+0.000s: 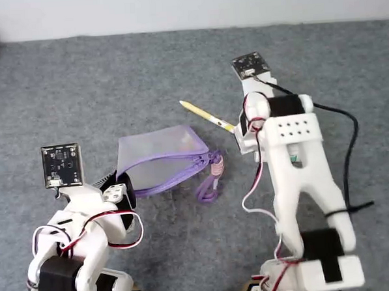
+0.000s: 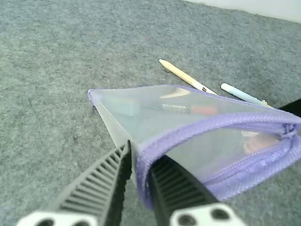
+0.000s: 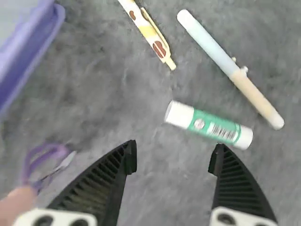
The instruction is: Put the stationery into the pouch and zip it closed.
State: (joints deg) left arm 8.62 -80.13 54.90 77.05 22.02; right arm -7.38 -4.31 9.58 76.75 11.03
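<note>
A translucent pouch (image 1: 159,154) with a purple zipper lies at mid-table. My left gripper (image 2: 138,176) is shut on its zipper-edge corner (image 1: 123,183). The zipper mouth (image 2: 244,141) gapes, and a few small items show faintly through the fabric. My right gripper (image 3: 174,149) hangs open just above a green-and-white glue stick (image 3: 209,125) lying on the carpet. Beyond it lie a yellow pen (image 3: 148,33) and a pale blue and cream pen (image 3: 230,68). The yellow pen (image 1: 206,115) pokes out past the right arm (image 1: 288,134).
A purple wrist loop (image 1: 208,187) and a pink charm (image 1: 216,165) trail from the pouch's zipper end, close to the right gripper's fingertip (image 3: 127,153). Grey carpet (image 1: 113,84) covers the table; a pale wall runs along the far edge.
</note>
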